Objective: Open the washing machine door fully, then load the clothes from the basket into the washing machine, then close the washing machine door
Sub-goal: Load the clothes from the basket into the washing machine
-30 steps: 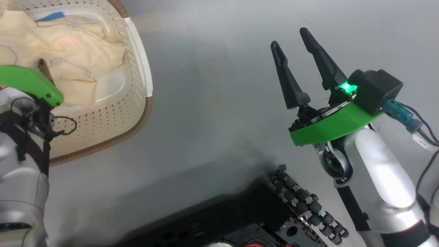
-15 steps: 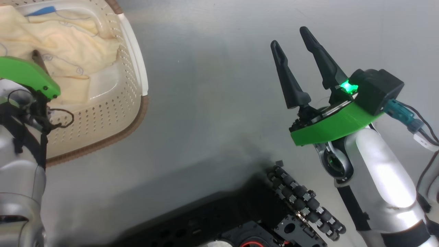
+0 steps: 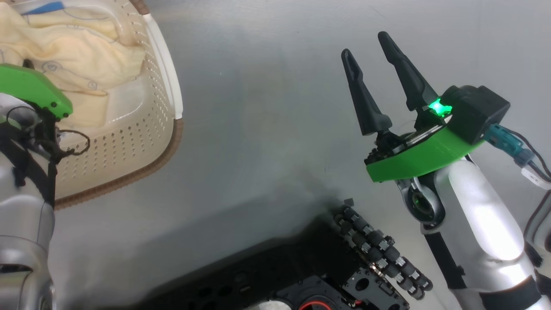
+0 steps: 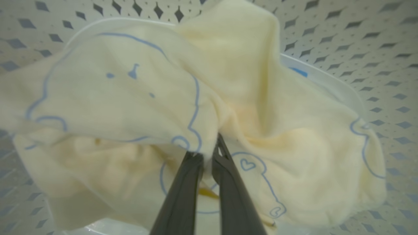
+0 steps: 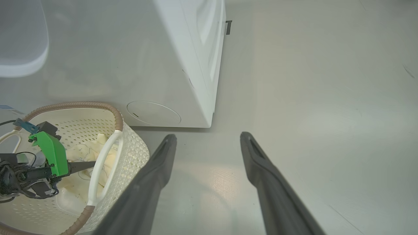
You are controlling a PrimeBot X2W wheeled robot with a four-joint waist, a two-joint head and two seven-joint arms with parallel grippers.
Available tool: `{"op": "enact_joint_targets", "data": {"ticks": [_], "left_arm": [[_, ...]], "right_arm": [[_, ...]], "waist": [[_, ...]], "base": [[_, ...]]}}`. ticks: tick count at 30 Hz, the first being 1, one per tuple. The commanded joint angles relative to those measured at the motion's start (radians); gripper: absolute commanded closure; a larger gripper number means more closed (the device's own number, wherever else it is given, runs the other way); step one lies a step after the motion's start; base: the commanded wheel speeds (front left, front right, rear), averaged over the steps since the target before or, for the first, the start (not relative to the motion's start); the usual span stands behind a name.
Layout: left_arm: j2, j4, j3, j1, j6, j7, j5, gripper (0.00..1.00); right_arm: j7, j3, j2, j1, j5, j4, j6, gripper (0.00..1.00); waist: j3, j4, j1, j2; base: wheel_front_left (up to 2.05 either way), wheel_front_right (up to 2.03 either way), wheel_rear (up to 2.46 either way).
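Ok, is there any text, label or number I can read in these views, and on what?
No words, brands or numbers can be read.
On the white connector by the right gripper: dark marks, too small to read.
On the clothes: blue outline drawings and a heart, no lettering.
On the washing machine: plain white panels, no text.

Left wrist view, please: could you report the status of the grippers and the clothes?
Left gripper shut on the clothes, in the basket. Right gripper open, above the floor. Only the basket wall to lift over.
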Motion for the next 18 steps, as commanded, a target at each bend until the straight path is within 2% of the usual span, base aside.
{"op": "enact_joint_targets", "data": {"ticks": [1, 18], "left_arm": [[0.036, -0.005, 0.005, 0.019, -0.004, -0.008, -0.007, 1.0], [0.016, 0.015, -0.022, 0.053, -0.044, -0.108, -0.018, 1.0]], "right_arm": [[-0.007, 0.006, 0.002, 0.039, -0.007, -0.026, 0.004, 0.0], [-0.007, -0.009, 0.002, 0.033, -0.01, -0.019, 0.004, 0.0]], "waist": [[0.0, 0.0, 0.0, 0.0], [-0.066, 0.037, 0.0, 0.0]], "base": [[0.0, 0.0, 0.0], [0.0, 0.0, 0.0]]}}
